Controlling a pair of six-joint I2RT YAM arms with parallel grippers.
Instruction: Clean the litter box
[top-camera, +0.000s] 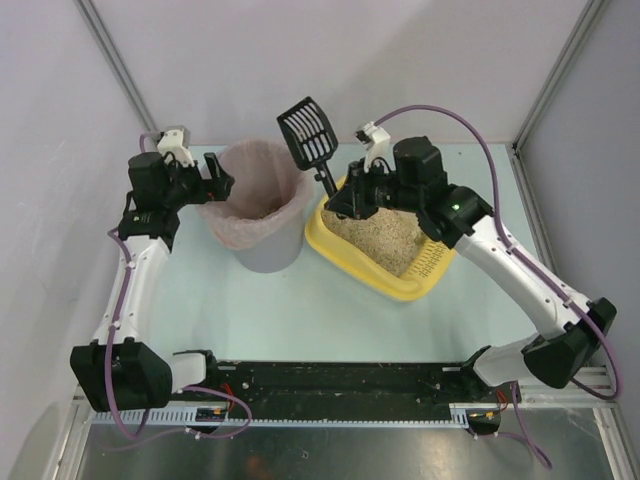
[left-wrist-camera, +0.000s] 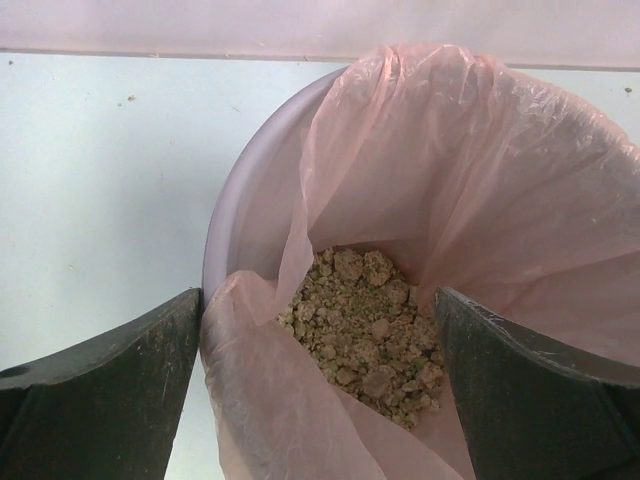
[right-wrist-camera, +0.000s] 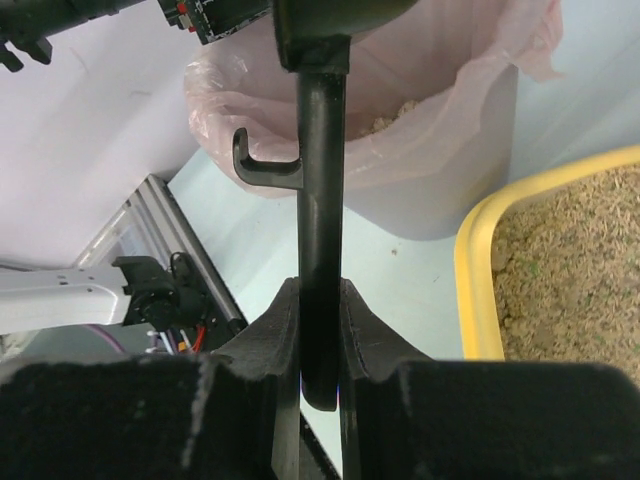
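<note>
We see the litter box (top-camera: 388, 287) on the bench (top-camera: 300, 320), right of centre and turned at an angle. Its slotted rim is at the near right end, and beige litter (top-camera: 385, 235) covers its floor. Just beside it on the left stands the grey bin (top-camera: 268, 250), lined with a pink bag (left-wrist-camera: 480, 170). We cannot tell whether the bin and the tray touch. A heap of pale clumps (left-wrist-camera: 365, 320) lies at the bottom of the bag.

The right fingers (right-wrist-camera: 268, 340) are closed on the lower part of the handle of the black scoop (top-camera: 307, 130), one on each side of it. In the wrist view the handle runs up from them, with a small hook on its left side. From above, the right arm reaches over the far left corner of the litter box. The scoop's slotted head is raised and tilted toward the far side, by the far right part of the bin's rim. The pale wall shows through its slots.

The left fingers (left-wrist-camera: 100, 400) are spread wide and clamp nothing. They sit at the left rim of the bin, one just outside the wall and the other over the bag inside. A loose fold of the bag hangs between them.
</note>
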